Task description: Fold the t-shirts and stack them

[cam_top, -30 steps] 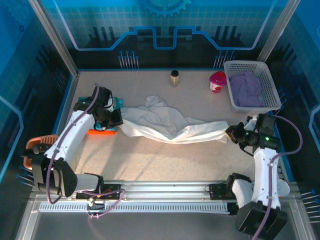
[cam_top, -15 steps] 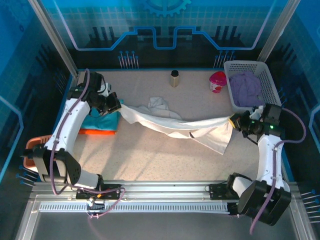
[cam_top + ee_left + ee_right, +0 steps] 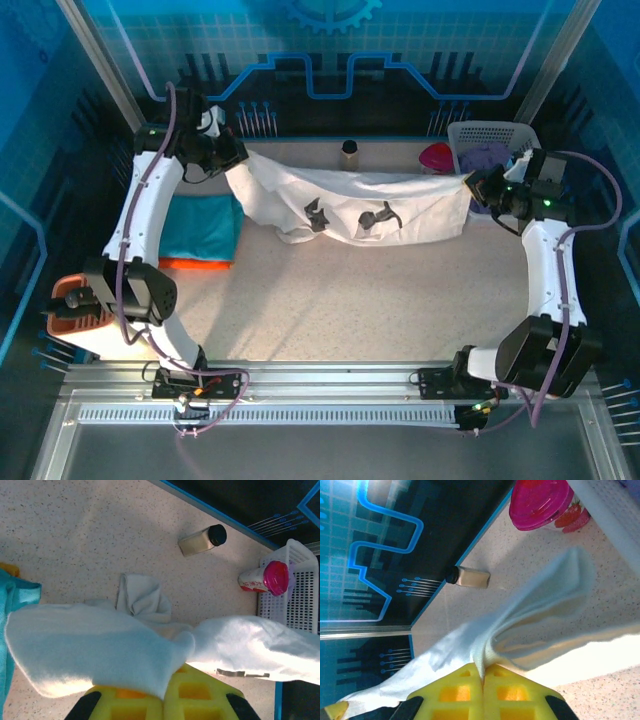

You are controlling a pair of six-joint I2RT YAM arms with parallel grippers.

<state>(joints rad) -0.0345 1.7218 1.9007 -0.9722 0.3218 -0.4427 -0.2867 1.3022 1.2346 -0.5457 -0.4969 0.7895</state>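
I had both sets of jaws clamped tight. My left gripper (image 3: pixel 228 155) pinched 1 end of the white t-shirt (image 3: pixel 350 205) and my right gripper (image 3: pixel 470 186) pinched the other. The cloth hung stretched between them over the far part of the table (image 3: pixel 350 310), and its lower edge seemed to brush the surface. The teal t-shirt (image 3: pixel 205 222) lay flat at the left on top of the orange t-shirt (image 3: pixel 195 264) (only a strip of orange peeked out at the near edge). To do this step well, I judged I should hold the 2 ends level and taut, set the hem down first, then draw the shirt toward me so it spread without creases. I also needed to steer clear of the bottle (image 3: pixel 348 155) and the pink-lidded cup (image 3: pixel 435 157) just behind the cloth.
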